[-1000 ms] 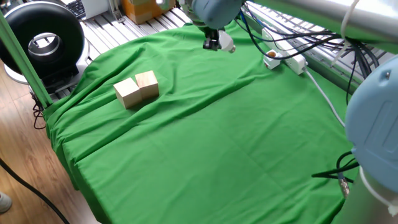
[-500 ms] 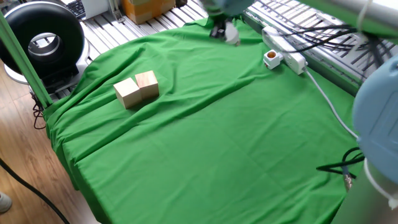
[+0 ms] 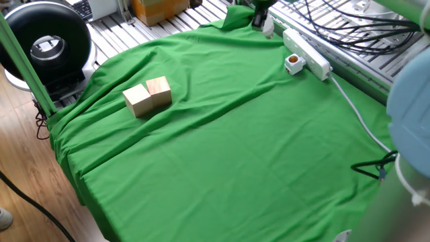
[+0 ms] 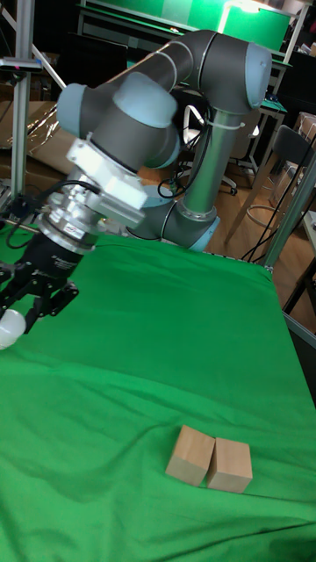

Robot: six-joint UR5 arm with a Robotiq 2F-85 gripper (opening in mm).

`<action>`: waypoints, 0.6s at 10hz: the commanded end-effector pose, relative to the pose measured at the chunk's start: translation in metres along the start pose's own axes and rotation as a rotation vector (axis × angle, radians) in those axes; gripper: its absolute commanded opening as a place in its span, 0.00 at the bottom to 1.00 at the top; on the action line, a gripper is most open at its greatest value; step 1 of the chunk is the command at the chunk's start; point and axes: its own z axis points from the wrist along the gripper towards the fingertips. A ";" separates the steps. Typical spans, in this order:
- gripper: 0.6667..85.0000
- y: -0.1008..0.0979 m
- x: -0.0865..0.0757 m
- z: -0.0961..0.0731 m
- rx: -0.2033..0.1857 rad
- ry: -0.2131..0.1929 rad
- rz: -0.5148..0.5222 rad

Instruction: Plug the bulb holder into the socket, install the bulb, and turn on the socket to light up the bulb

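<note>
The bulb [image 4: 10, 325] sits clamped between the two fingers of the claw [image 4: 25, 309], its screw base pointing outward and down, so that the frosted dome stays inside the grip; in the fixed view the claw [image 3: 262, 19] hangs over the far edge of the worktop [image 3: 222, 168], near the far end of the socket [image 3: 306, 50]. The socket lies along the far right edge, its cable [image 3: 356, 111] trailing toward the near right corner. The bulb holder [image 3: 293, 63] stands at the left side of the socket's middle, apparently already plugged in, its orange-brown opening facing up to receive the bulb. Judged from this layout, the step in hand is carrying the bulb toward that opening. Two wooden blocks [image 3: 148, 96] rest touching each other near the left edge, well apart from the socket and playing no part in this step.
</note>
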 end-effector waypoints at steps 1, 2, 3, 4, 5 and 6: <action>0.00 -0.002 -0.027 0.006 0.004 -0.004 0.006; 0.00 0.006 -0.032 0.005 -0.017 -0.003 0.043; 0.00 0.012 -0.039 0.005 -0.042 -0.026 0.082; 0.00 0.012 -0.047 0.004 -0.042 -0.058 0.104; 0.00 0.014 -0.056 0.004 -0.055 -0.092 0.130; 0.00 0.011 -0.062 0.003 -0.045 -0.116 0.134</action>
